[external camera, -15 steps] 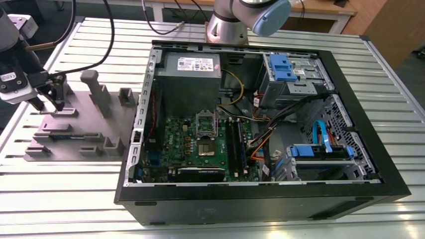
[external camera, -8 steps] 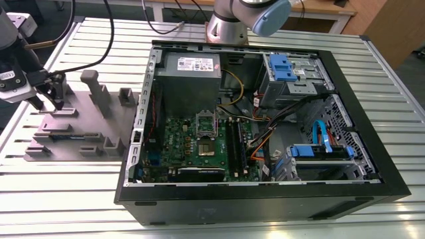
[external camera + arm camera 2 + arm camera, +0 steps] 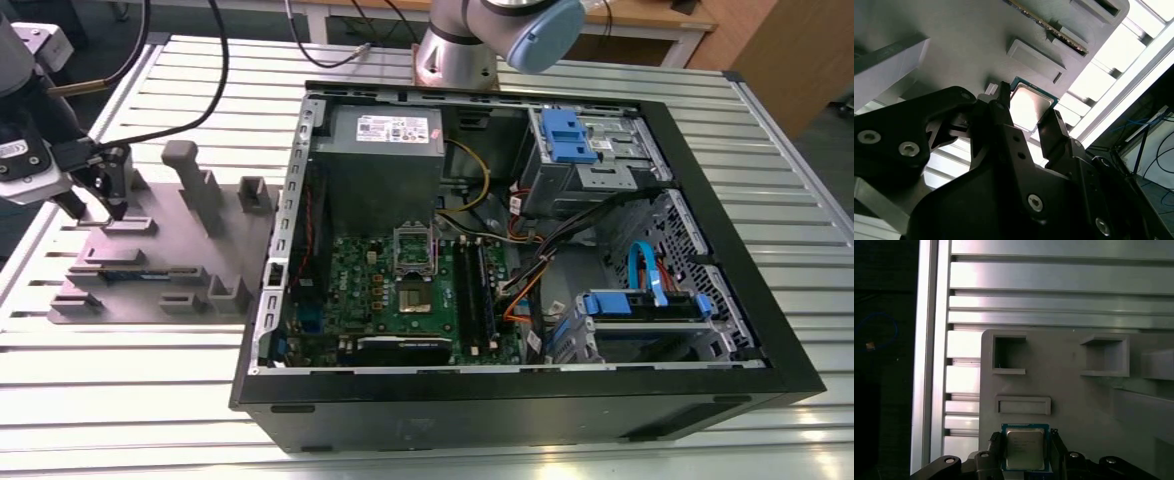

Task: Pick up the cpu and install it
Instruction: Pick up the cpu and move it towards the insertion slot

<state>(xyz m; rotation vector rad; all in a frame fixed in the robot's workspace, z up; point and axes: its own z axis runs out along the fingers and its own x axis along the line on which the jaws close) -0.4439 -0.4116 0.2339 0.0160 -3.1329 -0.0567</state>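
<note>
Flat square silver-topped cpu [image 3: 1025, 450] is held centred in the black end effector [image 3: 1026, 442], closed narrow on two opposite edges; it is raised clear of the grey plastic fixture [image 3: 1079, 405].

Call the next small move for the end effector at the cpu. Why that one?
Probably keep hold of the cpu and carry it toward the socket. In both wrist views the end effector straddles it on two opposite sides, roughly centred, and the cpu hangs clear of the grey fixture. I can't tell how firm the grip is.
</note>
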